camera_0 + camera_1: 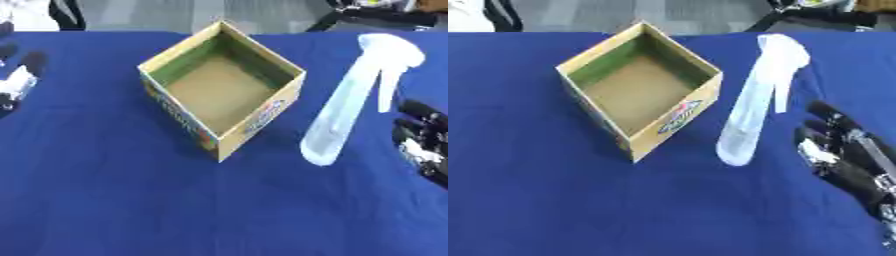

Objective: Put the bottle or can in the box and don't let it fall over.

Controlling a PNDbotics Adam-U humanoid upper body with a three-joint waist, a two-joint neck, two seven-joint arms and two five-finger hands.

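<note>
A white spray bottle (754, 100) stands near the tabletop's (553, 200) right edge beside the empty cardboard box (636, 92); the right hand (846, 157), fingers apart, waits alongside, ready to grasp.

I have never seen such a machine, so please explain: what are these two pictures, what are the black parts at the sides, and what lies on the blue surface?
Both pictures come from one stereo camera in a humanoid robot's head, looking down: left eye and right eye, the same moment. The black part at the right is the robot's right hand, open and holding nothing, beside a white spray bottle standing on the blue table. The left hand shows at the left edge; its fingers cannot be made out. An open, empty cardboard box stands in the middle.
</note>
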